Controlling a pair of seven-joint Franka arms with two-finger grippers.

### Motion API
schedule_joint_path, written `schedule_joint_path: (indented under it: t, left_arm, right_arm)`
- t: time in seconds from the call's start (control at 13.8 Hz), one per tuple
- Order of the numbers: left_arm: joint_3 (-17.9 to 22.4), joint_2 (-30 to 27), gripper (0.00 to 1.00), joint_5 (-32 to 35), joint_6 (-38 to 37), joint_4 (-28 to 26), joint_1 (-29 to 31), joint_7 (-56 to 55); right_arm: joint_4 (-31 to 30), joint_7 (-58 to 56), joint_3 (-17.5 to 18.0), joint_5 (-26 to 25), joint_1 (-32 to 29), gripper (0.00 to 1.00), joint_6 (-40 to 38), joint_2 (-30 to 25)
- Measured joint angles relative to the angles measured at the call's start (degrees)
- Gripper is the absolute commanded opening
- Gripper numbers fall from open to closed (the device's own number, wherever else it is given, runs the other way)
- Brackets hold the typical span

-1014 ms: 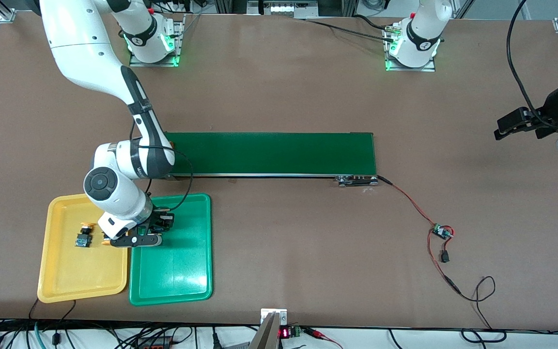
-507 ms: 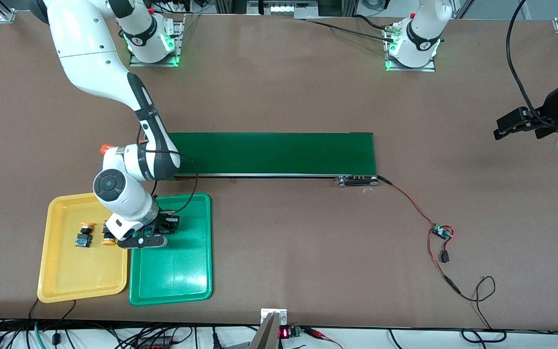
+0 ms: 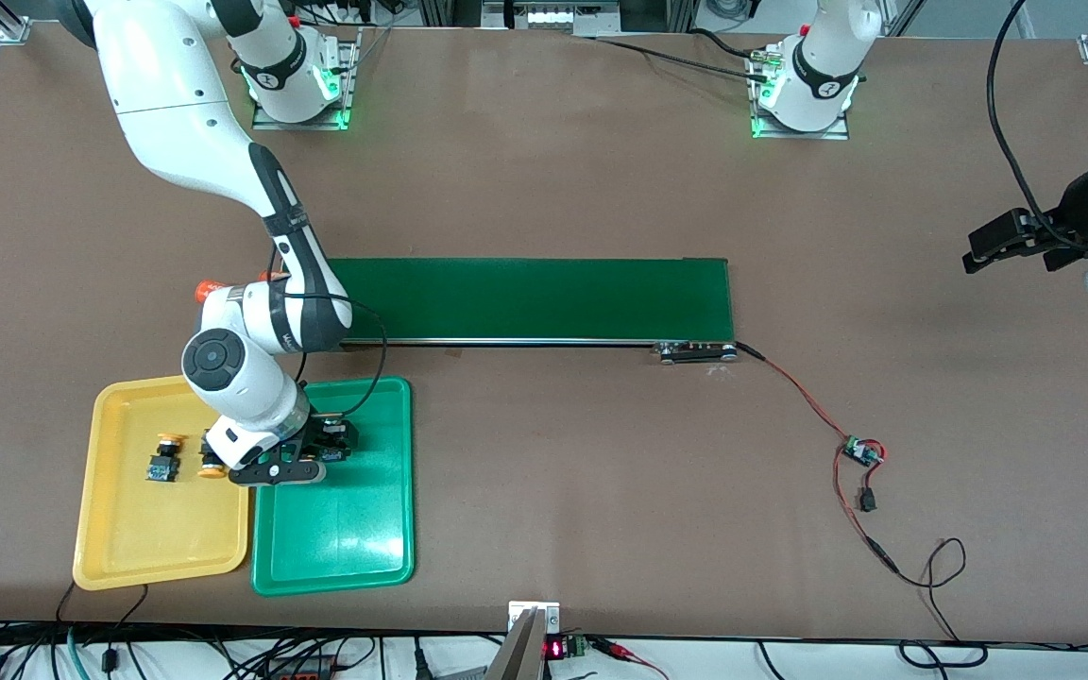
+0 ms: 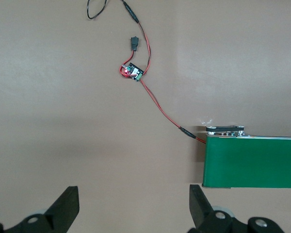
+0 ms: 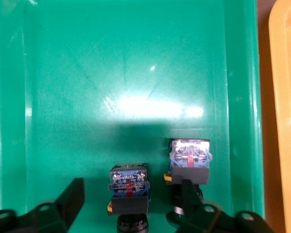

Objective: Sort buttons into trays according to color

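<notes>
Right hand (image 5: 128, 201) spread wide, empty, button (image 5: 129, 188) between fingers.

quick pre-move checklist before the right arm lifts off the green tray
1. Right gripper open over the green tray: ok.
2. Button between its fingers resting on the tray floor, not gripped: ok.
3. Second button beside it in the same tray, apart from the first: ok.
4. Cap colours of those two: cannot tell, the caps point away from the wrist camera.
5. Two orange-capped buttons in the yellow tray: ok.
6. Left gripper open, waiting off the left-arm end of the conveyor belt: ok.
</notes>
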Motion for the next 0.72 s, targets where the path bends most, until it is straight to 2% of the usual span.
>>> schedule_joint_path:
  t: [0.36, 0.51, 0.72]
  left_arm:
    - [-0.01, 0.0, 1.0, 0.0, 0.08, 0.0, 0.0, 0.0]
    - [-0.02, 0.0, 1.0, 0.0, 0.08, -0.01, 0.0, 0.01]
    - [-0.02, 0.0, 1.0, 0.0, 0.09, -0.02, 0.0, 0.01]
  right_arm:
    - [1.22, 0.0, -0.32, 0.08, -1.43, 1.0, -2.49, -1.06]
    - [2.05, -0.16, -0.57, 0.08, -2.71, 1.0, -8.24, -3.42]
    - [3.82, -6.53, -0.69, 0.1, -5.78, 1.0, -21.8, -9.81]
